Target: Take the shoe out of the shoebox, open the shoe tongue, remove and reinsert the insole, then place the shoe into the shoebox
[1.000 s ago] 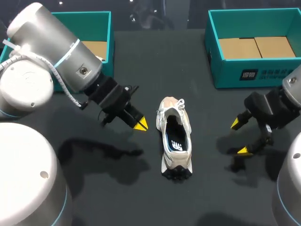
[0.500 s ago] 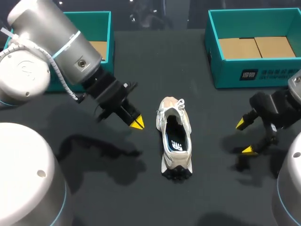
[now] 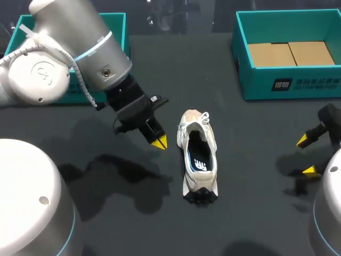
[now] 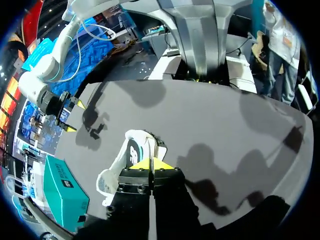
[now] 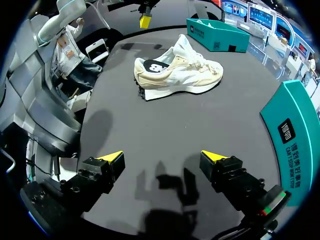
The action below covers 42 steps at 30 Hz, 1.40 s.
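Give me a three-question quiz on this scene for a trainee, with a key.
1. True or false: the shoe lies inside a shoebox.
2. Of the left gripper and the right gripper, which is open? A. left only B. right only C. both
3. Where is the insole?
Key: 1 false, it lies on the table; 2 B; 3 inside the shoe.

We see a matte black table [image 3: 234, 213] with soft grey shadows lying across its surface. At its far left corner stands a second teal box [image 3: 117, 29], open on top, showing a brown cardboard floor inside.
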{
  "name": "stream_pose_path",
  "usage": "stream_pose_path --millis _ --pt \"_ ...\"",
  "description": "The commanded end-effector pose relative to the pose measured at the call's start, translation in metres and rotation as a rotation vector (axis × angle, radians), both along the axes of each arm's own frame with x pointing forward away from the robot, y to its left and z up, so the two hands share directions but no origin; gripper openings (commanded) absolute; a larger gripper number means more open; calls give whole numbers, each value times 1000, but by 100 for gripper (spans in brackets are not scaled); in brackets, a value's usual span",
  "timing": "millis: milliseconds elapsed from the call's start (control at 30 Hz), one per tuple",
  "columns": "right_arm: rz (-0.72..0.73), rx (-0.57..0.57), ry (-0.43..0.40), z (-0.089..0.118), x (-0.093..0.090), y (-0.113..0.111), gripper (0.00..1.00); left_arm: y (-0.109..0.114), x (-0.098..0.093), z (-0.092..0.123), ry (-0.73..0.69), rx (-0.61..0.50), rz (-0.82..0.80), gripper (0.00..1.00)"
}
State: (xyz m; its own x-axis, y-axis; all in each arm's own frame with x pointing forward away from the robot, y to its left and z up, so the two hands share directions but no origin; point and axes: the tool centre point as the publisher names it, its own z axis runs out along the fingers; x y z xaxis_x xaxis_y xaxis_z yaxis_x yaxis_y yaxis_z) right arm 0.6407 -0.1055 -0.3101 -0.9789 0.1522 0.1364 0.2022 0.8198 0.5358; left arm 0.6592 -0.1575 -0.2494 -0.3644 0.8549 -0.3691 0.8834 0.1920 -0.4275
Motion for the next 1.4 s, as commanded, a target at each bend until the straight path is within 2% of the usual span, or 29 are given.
stream_pose_path --millis 33,133,400,567,733,800,1033,1100,1233,1400 --pt "-7 -5 -14 2 -7 0 100 -28 10 2 -32 121 -121 0" --pt "-7 -5 -14 2 -7 0 100 -34 19 9 -104 175 -132 0" --pt "-7 -5 -14 2 -7 0 100 -34 19 9 -104 175 -132 0" --pt "-7 -5 -14 2 -7 0 100 -62 23 -10 -146 231 -167 0" --pt "-7 -5 -14 2 -7 0 100 -79 31 -28 -177 251 -199 0" --pt "-7 -5 -14 2 -7 0 100 -77 37 -24 -179 203 -197 0" --pt "-7 -5 -14 2 -7 0 100 -77 37 -24 -179 203 -197 0" --pt "-7 -5 -14 2 -7 0 100 -83 35 -38 -189 257 -227 0" --pt "-7 -5 -14 2 -7 0 100 -85 33 -57 -173 241 -273 0" --pt "-7 -5 -14 2 -7 0 100 -87 31 -78 -169 285 -319 0"
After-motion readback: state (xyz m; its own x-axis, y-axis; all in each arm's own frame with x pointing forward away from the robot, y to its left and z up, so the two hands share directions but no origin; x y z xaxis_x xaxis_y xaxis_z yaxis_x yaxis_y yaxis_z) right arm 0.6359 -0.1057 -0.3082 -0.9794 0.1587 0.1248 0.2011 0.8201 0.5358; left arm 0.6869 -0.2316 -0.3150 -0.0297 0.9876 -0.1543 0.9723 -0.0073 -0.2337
